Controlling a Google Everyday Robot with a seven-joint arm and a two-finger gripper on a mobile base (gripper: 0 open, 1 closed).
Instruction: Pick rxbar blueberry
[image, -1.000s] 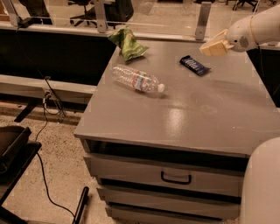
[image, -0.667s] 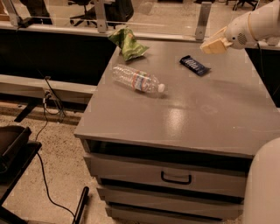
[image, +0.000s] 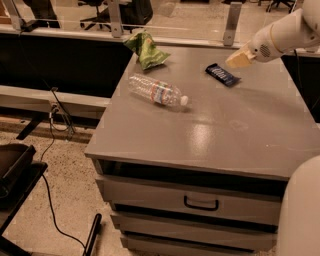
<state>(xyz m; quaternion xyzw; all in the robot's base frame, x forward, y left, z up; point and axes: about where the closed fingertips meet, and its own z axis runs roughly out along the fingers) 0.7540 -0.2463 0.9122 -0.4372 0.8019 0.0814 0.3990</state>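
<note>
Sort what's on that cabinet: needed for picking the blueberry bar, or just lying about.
For the job:
small flat dark navy snack bar with pale lettering, back right of the grey cabinet top
pale tool, hovering close by the bar, on its right

Lying about:
clear plastic water bottle, on its side
crumpled green chip bag, at the back

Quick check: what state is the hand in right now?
Hand: empty, but whether it is open or closed cannot be told; it is beside the small flat dark navy snack bar lying on the grey cabinet top.
</note>
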